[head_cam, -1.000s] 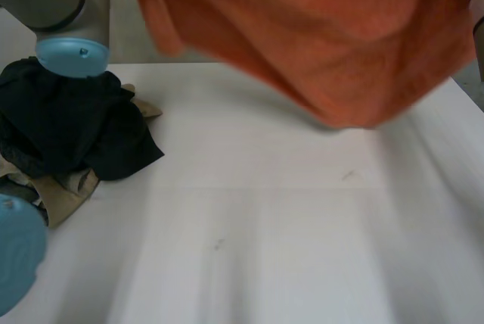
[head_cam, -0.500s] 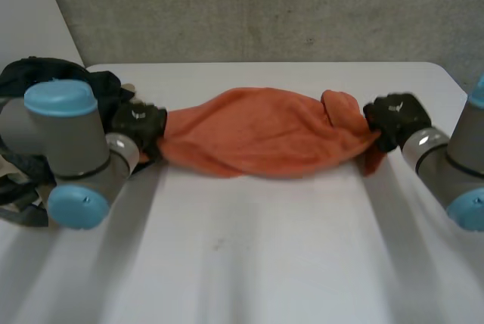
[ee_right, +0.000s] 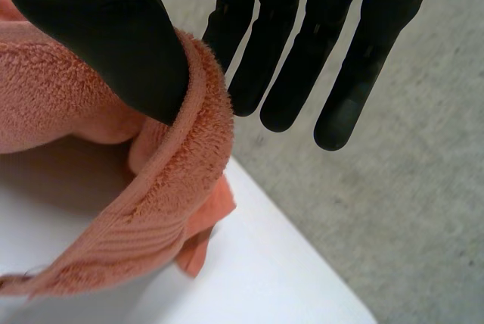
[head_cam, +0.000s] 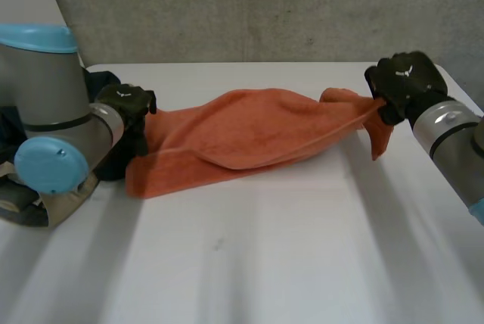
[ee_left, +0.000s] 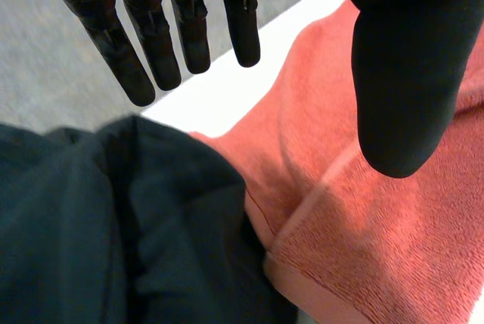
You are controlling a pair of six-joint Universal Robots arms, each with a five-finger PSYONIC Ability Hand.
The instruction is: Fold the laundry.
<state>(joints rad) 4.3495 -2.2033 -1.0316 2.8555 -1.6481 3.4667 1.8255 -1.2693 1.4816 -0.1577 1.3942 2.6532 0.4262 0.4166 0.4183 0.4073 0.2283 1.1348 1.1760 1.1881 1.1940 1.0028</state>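
Note:
An orange towel (head_cam: 249,135) lies stretched across the far part of the white table (head_cam: 265,263). My left hand (head_cam: 128,104) hovers over the towel's left end with straight fingers (ee_left: 189,29) and the thumb held apart, open and gripping nothing. That end of the towel (ee_left: 363,225) rests on the table under the palm. My right hand (head_cam: 404,82) holds the towel's right end lifted off the table. In the right wrist view its thumb (ee_right: 98,29) pinches the towel's hem (ee_right: 151,210) against the fingers, and a corner hangs down below.
A heap of dark clothes (head_cam: 117,163) lies at the table's left edge under my left arm and touches the towel's left end (ee_left: 98,225). The table's far right corner (ee_right: 287,278) is close beneath my right hand, with grey floor beyond.
The towel came down from in front of the camera to the table. My left hand opened and let go of the left end, which dropped flat. The right hand moved down.

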